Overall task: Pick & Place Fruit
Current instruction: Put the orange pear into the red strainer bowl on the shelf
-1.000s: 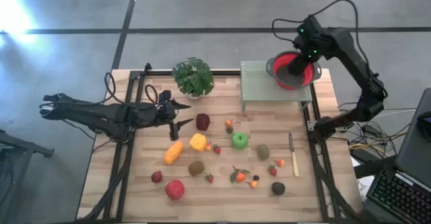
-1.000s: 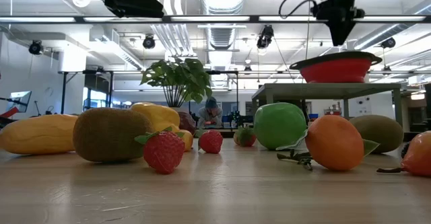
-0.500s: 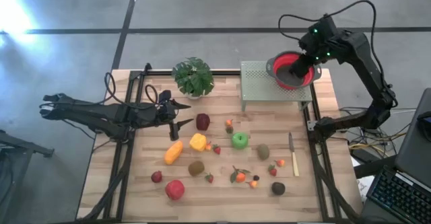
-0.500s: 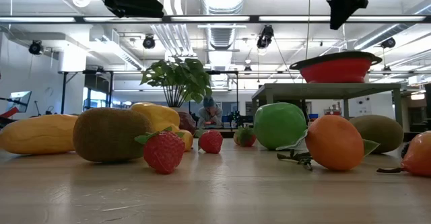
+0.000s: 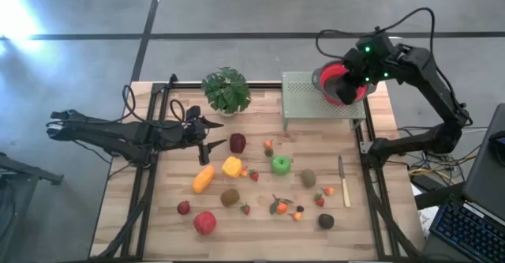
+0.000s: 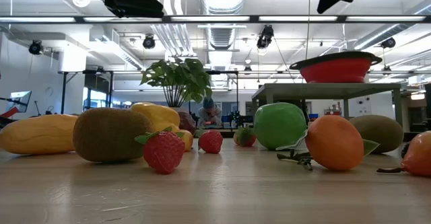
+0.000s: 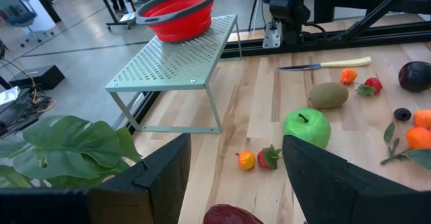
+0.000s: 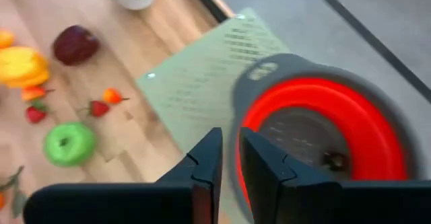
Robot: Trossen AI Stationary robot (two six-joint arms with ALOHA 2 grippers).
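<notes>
Red colander (image 5: 345, 82) under right gripper (image 8: 229, 158), jaws nearly together, empty — between picks. Left gripper (image 7: 234, 173) idle, jaws apart, near maroon fruit (image 5: 237, 143). Next: descend toward colander.

the perforated stand (image 5: 316, 97) sits at the table's (image 5: 166, 216) far edge near the right corner, with the bowl (image 5: 344, 84) on its right end. the potted plant (image 5: 226, 90) stands left of the stand along the same edge. the fruit (image 5: 268, 185) lies scattered over the middle and near half of the table. the knife (image 5: 342, 181) lies near the right edge, lengthwise. the right gripper (image 8: 227, 162) hangs above the bowl; the left gripper (image 7: 236, 163) rests over the left edge.
</notes>
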